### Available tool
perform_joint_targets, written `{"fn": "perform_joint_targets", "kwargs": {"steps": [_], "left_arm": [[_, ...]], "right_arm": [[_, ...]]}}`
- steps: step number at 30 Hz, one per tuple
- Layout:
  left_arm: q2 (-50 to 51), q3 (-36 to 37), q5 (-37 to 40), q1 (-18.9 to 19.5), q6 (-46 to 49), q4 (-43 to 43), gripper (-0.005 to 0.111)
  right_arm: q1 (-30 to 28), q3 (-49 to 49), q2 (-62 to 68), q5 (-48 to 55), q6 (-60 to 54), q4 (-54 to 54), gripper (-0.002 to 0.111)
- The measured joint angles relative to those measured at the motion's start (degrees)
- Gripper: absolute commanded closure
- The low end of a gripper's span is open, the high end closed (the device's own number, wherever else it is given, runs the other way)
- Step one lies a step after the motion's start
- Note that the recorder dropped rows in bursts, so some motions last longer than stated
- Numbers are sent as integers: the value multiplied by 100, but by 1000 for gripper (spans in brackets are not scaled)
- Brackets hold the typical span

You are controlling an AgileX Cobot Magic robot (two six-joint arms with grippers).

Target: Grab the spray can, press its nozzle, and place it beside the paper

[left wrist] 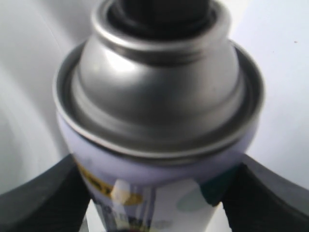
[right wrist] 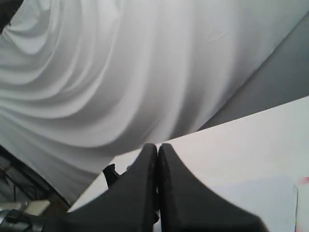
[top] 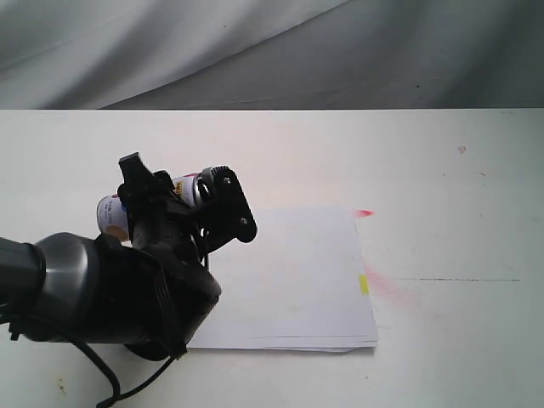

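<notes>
My left gripper is shut on the spray can, which lies tilted near level left of the paper. Its silver shoulder points right, toward the paper's far left corner. In the left wrist view the black fingers press both sides of the lilac label, just under the shoulder. The black nozzle shows at the frame's edge. The paper lies flat with a yellow tab and a red mark. My right gripper is shut on nothing, away from the can.
The white table carries a pink smear and a thin dark line right of the paper. A grey cloth backdrop hangs behind. The bulky left arm covers the paper's near left corner.
</notes>
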Motion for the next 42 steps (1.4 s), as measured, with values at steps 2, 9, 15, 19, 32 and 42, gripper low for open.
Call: {"fn": "perform_joint_targets", "kwargs": {"steps": [2,9,15,19,32,42], "left_arm": [[0,0,0,0,0,0,107],[0,0,0,0,0,0,107],[0,0,0,0,0,0,107],[0,0,0,0,0,0,107],[0,0,-11,0,0,0,107],[0,0,0,0,-42,-92,107]], "right_arm": [[0,-706,668,428,0,-428,108],[-12,-3393,2886,1782,-188,-2255,108],[-12,-5344,4618,2959,-1087,-2920,108],[-179,-5888,5634,3342,-1632,-2685,108],[-1886,-6004,8381,5220,-4975,1607,108],[-1929,-5920,9377,5402,-6046,2108,108]]}}
